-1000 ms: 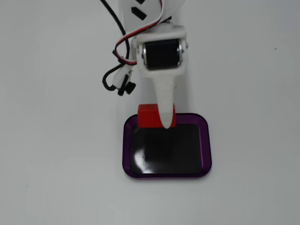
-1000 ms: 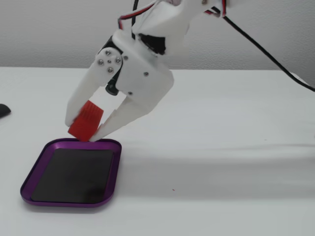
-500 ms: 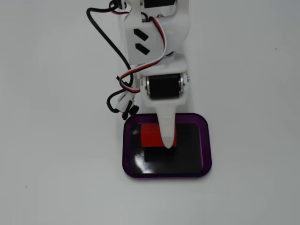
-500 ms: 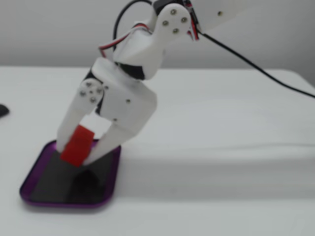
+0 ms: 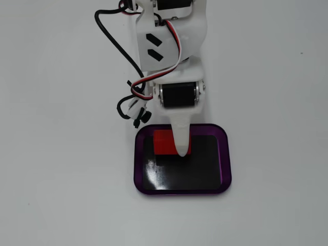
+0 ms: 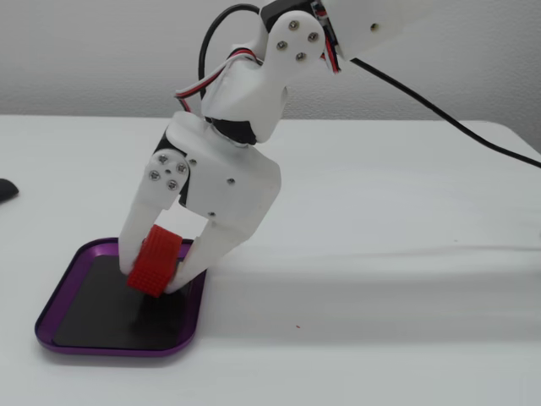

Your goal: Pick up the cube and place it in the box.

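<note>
- The work surface was a plain white table (image 5: 61,179), matte and evenly lit; in the side-on fixed view a pale grey wall (image 6: 101,51) rose behind it.
- The table (image 6: 406,211) showed a faint horizontal crease or fold line off to the gripper's right in that same view.
- The gripper (image 6: 156,286) hung over the box (image 6: 59,296), its two white fingers closed narrowly on the cube (image 6: 153,266).
- The cube was pinched between the fingers, tilted, its lower end close to the box's black floor; whether it touched the floor could not be told.
- In the top-down fixed view the cube (image 5: 163,143) showed to the left of the one visible white finger, over the upper-left part of the box (image 5: 224,154), and the gripper (image 5: 182,152) pointed down into the tray.
- The box lay directly beneath the gripper, its purple rim around a glossy black bottom that reflected light.
- Black and red-white cables (image 5: 115,36) looped beside the arm, up and to the left of the gripper in the top-down view.
- A black cable (image 6: 439,114) trailed off behind and to the right in the side-on view.
- A small dark object (image 6: 7,189) sat at the left edge of the side-on view, well apart from the gripper; it was too cut off to identify.
</note>
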Motion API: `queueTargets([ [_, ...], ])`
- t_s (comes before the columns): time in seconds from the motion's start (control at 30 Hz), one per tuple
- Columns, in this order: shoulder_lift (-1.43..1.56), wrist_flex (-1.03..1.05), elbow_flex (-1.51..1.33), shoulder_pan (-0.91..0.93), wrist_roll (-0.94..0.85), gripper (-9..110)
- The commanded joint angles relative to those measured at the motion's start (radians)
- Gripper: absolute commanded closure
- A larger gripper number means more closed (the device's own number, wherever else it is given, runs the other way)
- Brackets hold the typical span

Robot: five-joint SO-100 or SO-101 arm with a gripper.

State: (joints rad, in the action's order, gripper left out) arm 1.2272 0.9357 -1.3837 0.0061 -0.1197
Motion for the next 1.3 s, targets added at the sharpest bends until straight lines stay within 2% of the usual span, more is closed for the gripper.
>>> queueTargets([
  [0.0,0.023,0.006,0.037,0.002,-0.006,96],
  [0.27,0.023,0.041,0.037,0.002,-0.032,82],
  [0.43,0.029,0.074,0.048,0.0,-0.043,82],
  [0.57,0.074,0.178,0.138,-0.002,-0.038,82],
  [0.87,0.327,0.379,0.27,-0.002,-0.029,82],
  [1.07,0.534,0.451,0.072,0.011,-0.029,82],
  [1.27,0.735,0.439,-0.27,0.012,-0.031,82],
])
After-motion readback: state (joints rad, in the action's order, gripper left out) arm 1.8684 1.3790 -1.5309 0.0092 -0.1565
